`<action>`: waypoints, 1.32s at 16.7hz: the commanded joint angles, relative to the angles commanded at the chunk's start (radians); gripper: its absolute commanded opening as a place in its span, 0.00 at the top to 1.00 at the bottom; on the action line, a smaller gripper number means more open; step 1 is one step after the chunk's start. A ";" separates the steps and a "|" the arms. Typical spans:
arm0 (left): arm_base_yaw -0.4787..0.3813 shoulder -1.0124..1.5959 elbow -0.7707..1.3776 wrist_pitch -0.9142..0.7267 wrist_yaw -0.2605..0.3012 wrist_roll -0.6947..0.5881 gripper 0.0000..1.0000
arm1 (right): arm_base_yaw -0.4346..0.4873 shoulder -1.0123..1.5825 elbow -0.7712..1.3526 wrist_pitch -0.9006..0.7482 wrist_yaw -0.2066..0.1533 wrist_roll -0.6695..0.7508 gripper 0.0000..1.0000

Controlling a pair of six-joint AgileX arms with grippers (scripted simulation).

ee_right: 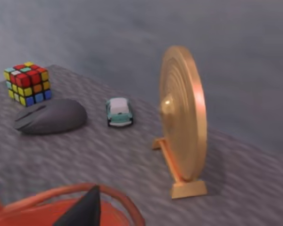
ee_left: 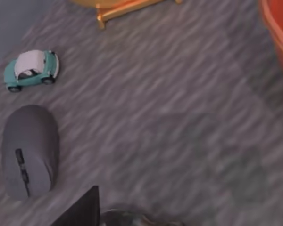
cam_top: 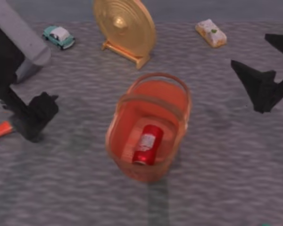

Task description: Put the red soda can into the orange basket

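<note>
far left of the top view: left gripper (cam_top: 37,115) hangs low over the table's left side, empty, well apart from the basket; whether its fingers are apart or together, cannot tell, only a dark mass shows. a bit of orange-red handle (cam_top: 0,130) pokes out beside it at the table's left edge, probably a tool, mostly hidden by the arm. behind, near the far edge, a teal toy car (cam_top: 59,36) with a white roof; the left wrist view shows the same car (ee_left: 31,69) near a grey computer mouse (ee_left: 29,149). next along, a golden round plate (cam_top: 124,27) upright on its stand, just behind the basket, apart from it. centre: orange basket (cam_top: 179,101) with hoop handle arched across it; red soda can (cam_top: 148,144) lies on its side on the basket's floor, silver end toward the near rim, label patch up. far right: a small frosted cake piece (cam_top: 211,33) near the far edge. right gripper (cam_top: 259,89) hovers over the table's right side, fingers spread apart, holding nothing. right wrist view adds a colour cube (ee_right: 28,83) beyond the mouse.
</note>
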 joint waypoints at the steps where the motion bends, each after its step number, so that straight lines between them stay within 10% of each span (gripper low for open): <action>1: -0.029 0.100 0.099 -0.068 -0.002 0.052 0.00 | -0.015 -0.105 -0.054 -0.052 0.049 -0.003 0.00; 8: -0.215 0.764 0.757 -0.513 -0.020 0.391 0.00 | -0.096 -0.823 -0.366 -0.398 0.356 0.003 0.00; 13: -0.310 1.103 1.093 -0.736 -0.032 0.566 0.00 | -0.130 -1.191 -0.497 -0.582 0.514 0.026 0.00; 22: -0.340 1.226 1.213 -0.815 -0.037 0.632 0.00 | -0.141 -1.313 -0.541 -0.652 0.573 0.041 0.00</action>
